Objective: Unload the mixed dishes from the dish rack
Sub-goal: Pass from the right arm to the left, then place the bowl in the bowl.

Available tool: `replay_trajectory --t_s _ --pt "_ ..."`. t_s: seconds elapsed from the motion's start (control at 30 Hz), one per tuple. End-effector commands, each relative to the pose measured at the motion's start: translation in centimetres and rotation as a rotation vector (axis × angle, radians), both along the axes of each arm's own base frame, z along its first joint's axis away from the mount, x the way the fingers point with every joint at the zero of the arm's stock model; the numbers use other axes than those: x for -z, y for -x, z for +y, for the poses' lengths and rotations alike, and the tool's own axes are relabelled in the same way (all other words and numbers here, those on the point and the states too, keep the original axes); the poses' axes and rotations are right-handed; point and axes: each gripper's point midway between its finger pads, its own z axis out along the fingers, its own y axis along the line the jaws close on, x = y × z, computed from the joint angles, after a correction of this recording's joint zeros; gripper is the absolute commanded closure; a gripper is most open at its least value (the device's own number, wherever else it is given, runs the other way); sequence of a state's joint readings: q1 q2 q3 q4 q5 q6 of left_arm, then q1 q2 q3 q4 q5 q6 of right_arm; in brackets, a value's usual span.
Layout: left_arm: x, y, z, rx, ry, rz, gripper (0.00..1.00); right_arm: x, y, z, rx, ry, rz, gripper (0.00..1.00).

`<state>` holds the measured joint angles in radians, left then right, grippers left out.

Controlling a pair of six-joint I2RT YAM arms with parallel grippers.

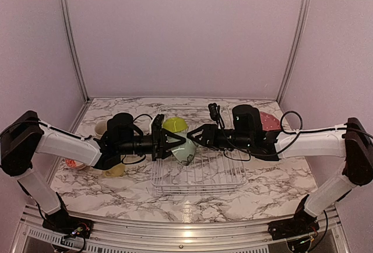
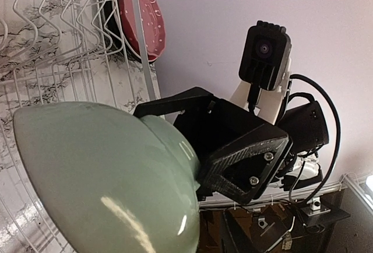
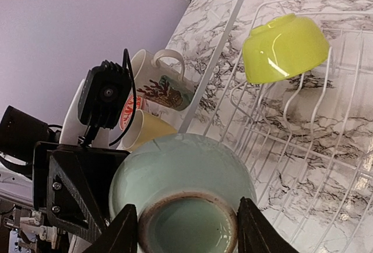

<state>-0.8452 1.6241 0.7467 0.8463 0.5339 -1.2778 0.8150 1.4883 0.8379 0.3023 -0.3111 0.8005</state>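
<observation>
A pale-green bowl (image 1: 184, 151) hangs in the air over the white wire dish rack (image 1: 198, 178), between both grippers. My right gripper (image 3: 183, 206) is shut on the bowl's foot ring (image 3: 189, 227), one finger (image 3: 119, 232) on each side. My left gripper (image 1: 175, 143) reaches the bowl's rim from the left. The bowl (image 2: 105, 177) hides one of its fingers in the left wrist view, where one of the right gripper's fingers (image 2: 239, 154) shows. A lime bowl (image 3: 285, 46) sits upside down on the rack's prongs.
A cream patterned mug (image 3: 163, 84), a yellow mug (image 3: 143, 133) and a red-patterned bowl (image 1: 73, 164) stand on the marble table left of the rack. A red plate (image 2: 145, 23) and a black plate (image 2: 111, 8) lie just right of the rack.
</observation>
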Motion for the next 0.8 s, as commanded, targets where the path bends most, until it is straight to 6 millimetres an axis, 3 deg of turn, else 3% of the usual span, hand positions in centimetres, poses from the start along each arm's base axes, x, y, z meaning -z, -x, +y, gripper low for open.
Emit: replay_trajectory --t_s 0.0,0.17,0.33,0.47,0.77 --pt "-2.9 0.3 -0.4 0.026 0.116 -0.043 0.73 -3.8 0.1 0.1 -0.010 -0.092 -0.078 0.62" --pt "-2.7 0.2 -0.5 0.025 0.078 -0.056 0.91 -3.6 0.1 -0.1 -0.005 -0.085 -0.079 0.62" --pt "-2.9 0.0 -0.4 0.021 0.001 -0.102 0.97 -3.6 0.0 -0.5 0.013 -0.061 -0.092 0.61" --pt "-2.1 -0.6 0.4 0.000 -0.172 -0.157 1.00 -3.3 -0.3 -1.2 0.040 -0.023 -0.105 0.59" --pt "-1.9 -1.4 5.8 -0.082 -0.596 -0.308 1.00 -2.1 -0.7 -2.3 0.082 0.060 -0.114 0.58"
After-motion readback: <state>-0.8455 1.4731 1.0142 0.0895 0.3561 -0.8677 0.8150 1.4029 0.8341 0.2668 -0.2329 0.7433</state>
